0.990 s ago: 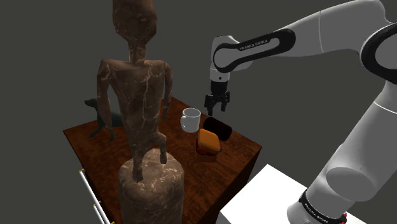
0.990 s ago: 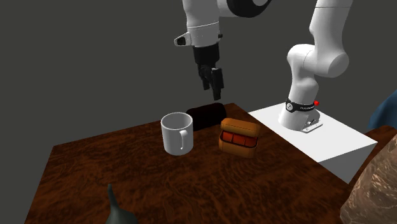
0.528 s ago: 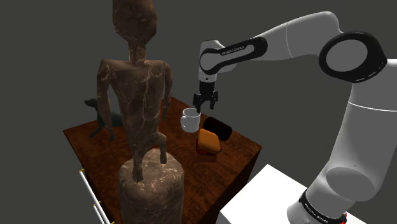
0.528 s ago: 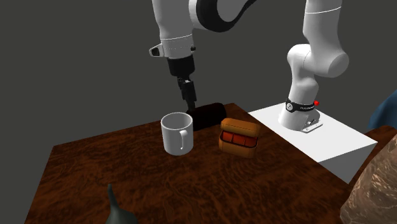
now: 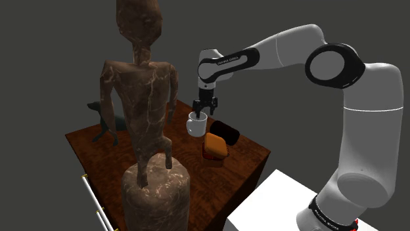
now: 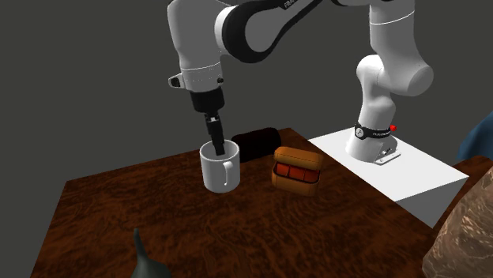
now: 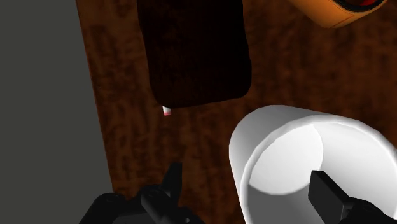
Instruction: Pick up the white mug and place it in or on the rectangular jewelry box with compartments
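Observation:
A white mug (image 5: pixel 195 126) (image 6: pixel 220 169) (image 7: pixel 299 159) stands upright on the dark wooden table (image 6: pixel 237 229), with its handle on the left in the shoulder view. My gripper (image 5: pixel 199 113) (image 6: pixel 216 148) (image 7: pixel 251 186) points down at it and is open. It straddles the mug's wall: one fingertip (image 7: pixel 329 193) is inside the cup, the other fingertip (image 7: pixel 172 183) is outside, and neither presses the wall. An orange box (image 5: pixel 215 146) (image 6: pixel 297 167) (image 7: pixel 343 9) with red compartments lies open beside the mug.
A dark brown rounded box (image 5: pixel 225 131) (image 6: pixel 254 144) (image 7: pixel 194 51) lies just behind the mug. A tall brown statue (image 5: pixel 141 105) on a round pedestal stands at the table's near side in the shoulder view. A dark animal figure (image 5: pixel 105 121) stands on the table, and the white stand (image 6: pixel 387 170) is beside the table.
The arm swung from above the dark brown box towards the shoulder view's left and came down onto the mug's rim. The fingers stayed open; the mug has not moved.

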### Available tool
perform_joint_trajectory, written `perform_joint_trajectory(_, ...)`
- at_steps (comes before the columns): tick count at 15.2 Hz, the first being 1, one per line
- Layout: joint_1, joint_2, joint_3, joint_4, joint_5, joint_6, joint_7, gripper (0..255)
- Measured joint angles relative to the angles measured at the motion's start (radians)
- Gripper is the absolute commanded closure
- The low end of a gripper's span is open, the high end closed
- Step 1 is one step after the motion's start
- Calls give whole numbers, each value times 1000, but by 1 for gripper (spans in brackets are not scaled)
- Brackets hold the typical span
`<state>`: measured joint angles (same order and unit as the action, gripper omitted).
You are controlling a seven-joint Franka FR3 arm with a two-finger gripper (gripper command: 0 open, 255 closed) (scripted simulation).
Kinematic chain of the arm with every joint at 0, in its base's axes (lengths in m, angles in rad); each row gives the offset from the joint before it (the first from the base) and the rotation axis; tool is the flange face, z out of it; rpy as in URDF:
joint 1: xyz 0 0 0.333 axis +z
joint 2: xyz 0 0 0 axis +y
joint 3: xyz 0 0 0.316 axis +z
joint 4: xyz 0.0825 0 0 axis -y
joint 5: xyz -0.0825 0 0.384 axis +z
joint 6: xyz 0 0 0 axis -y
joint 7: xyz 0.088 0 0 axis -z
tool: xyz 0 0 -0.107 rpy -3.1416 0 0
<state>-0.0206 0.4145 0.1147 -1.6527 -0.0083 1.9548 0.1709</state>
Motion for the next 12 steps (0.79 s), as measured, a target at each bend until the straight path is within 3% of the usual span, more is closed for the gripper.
perform_joint_trajectory(9, 0, 9, 0, -34, -1, 43, 0, 0)
perform_joint_trajectory(10, 0, 9, 0, -34, -1, 43, 0, 255)
perform_joint_trajectory(12, 0, 9, 0, -34, -1, 43, 0, 255)
